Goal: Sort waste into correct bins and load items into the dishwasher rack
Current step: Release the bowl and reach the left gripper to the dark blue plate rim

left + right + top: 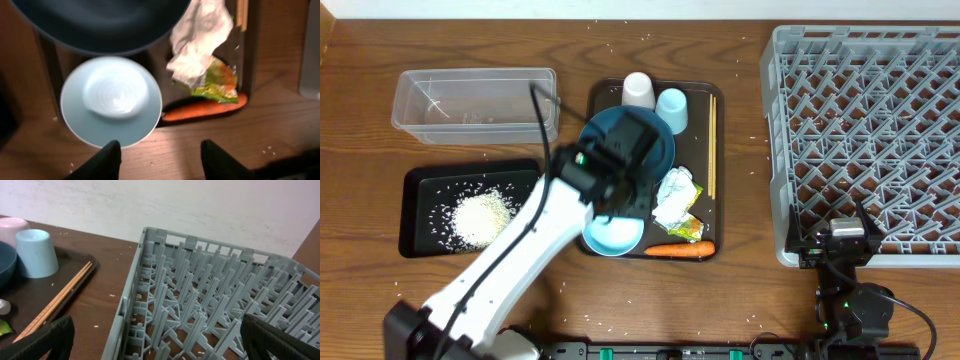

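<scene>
My left gripper point(162, 155) hangs open over the brown serving tray point(703, 120), with nothing between its fingers. Toward the tray's front edge sits the small light-blue bowl point(110, 102), and behind that the dark-blue dish point(100, 25). The crumpled tissue point(197, 42), printed wrapper point(217, 82) and carrot point(205, 110) lie to the right. In the overhead view the left gripper point(618, 200) covers part of the dish point(655, 150). White rice point(480, 218) lies in the black tray point(420, 185). My right gripper point(160, 340) stands wide open at the near-left corner of the grey rack point(210, 295).
The clear tub point(475, 98) stands at the back left. A white cup point(638, 90) and a pale-blue cup point(672, 108) stand upside down at the back of the serving tray, with chopsticks point(712, 145) along its right side. Loose rice grains dot the wooden table point(740, 90).
</scene>
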Available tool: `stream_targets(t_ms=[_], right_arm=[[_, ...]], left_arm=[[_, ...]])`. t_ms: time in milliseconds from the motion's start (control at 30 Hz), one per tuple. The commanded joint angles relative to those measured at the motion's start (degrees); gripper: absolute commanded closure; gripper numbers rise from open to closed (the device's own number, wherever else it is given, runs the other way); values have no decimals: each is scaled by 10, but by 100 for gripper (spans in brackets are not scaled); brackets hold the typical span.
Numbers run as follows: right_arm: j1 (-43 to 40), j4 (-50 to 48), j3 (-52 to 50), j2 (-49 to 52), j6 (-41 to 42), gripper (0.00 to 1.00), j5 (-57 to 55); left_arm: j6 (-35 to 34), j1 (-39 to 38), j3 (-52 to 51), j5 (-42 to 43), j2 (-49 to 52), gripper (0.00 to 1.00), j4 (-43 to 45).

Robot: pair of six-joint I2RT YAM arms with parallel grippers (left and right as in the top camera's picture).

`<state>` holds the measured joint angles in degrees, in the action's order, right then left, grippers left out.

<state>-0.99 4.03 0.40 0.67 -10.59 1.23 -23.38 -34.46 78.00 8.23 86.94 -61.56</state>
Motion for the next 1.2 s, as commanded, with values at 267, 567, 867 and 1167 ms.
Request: stream_targets(t_ms=[267, 567, 867, 1167], right_arm=[[-5, 3, 0, -3, 2, 1, -3], [-5, 3, 0, -3, 2, 1, -3], [-5, 3, 0, -3, 2, 1, -3], [-5, 3, 0, -3, 2, 1, -3]], left_arm=[[109, 4, 77, -34, 113, 34, 132], [107, 0, 77, -35, 222, 34, 219], [107, -1, 77, -77, 290, 35, 264], [106, -4, 77, -111, 325, 41, 283]])
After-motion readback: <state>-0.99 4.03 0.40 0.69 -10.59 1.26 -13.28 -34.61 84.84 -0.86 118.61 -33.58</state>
